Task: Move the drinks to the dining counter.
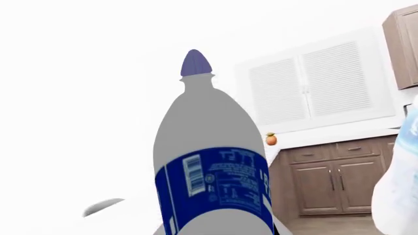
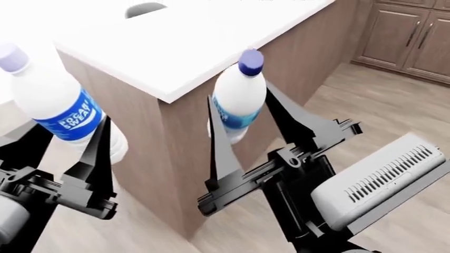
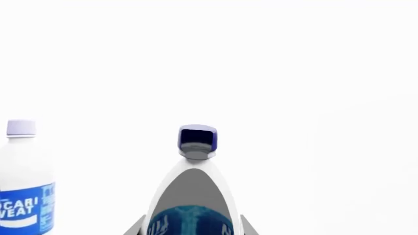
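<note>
Before dining counter (image 2: pixel 189 47) — both bottles (image 2: pixel 60 113) (image 2: pixel 239 97) jaw-held.

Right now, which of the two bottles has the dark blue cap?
The slimmer bottle held in the right gripper. Its cap is dark blue, while the bigger Pocari Sweat bottle in the left gripper has a pale lilac cap.

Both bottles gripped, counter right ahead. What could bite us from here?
1. The slim bottle in the right gripper sits higher than the counter top, near its edge; lowering it too soon may knock it.
2. The Pocari bottle stands about upright between the left gripper's fingers; it could slip or tip when placed.
</note>
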Tool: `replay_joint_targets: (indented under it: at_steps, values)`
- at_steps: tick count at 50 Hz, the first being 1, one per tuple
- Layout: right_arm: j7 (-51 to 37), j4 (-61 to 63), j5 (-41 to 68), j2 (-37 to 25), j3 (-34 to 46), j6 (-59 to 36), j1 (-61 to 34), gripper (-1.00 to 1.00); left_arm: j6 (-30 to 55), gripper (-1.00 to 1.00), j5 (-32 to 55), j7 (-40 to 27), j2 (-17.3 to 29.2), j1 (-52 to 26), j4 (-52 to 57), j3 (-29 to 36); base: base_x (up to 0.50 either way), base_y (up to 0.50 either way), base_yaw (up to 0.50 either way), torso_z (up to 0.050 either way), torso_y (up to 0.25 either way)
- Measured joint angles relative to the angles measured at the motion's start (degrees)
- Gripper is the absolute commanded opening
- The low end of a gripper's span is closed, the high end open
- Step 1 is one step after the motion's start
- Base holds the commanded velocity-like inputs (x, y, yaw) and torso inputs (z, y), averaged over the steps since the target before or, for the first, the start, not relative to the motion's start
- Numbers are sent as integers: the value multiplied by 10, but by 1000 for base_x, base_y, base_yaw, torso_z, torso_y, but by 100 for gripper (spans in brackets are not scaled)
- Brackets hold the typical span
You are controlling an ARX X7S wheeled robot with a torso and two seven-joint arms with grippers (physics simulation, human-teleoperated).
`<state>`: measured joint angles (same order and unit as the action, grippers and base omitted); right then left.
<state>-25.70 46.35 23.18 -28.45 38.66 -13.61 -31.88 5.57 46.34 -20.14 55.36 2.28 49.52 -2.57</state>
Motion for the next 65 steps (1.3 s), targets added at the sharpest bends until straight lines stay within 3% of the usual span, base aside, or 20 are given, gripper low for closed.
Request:
replay_joint_targets:
  at_steps: [7,17,28,37,48,65]
  values:
    - [-7,16,12,-1,-7,-20,-16,-100,-2,-100,4,-4,7,7,8,-13,-499,226,0,0,1]
    - [-30,47,45,-2,-30,-63,-47,-100,-7,-100,17,-9,26,24,26,-44,-23,31,0,1,2]
    - [-51,72,113,-1,-69,-114,-109,-100,-24,-100,122,-11,101,10,50,-112,0,0,0,0,0]
    - [-66,74,218,-2,-114,-145,-165,-100,-27,-100,212,-3,162,-123,45,-49,-140,189,0,0,0]
    - [-74,70,291,-4,-141,-157,-195,-100,-3,-100,283,15,188,-254,35,22,-298,401,0,0,2]
    - [-71,71,323,-8,-145,-156,-201,-100,7,-100,301,29,199,-293,29,46,-348,328,0,0,1]
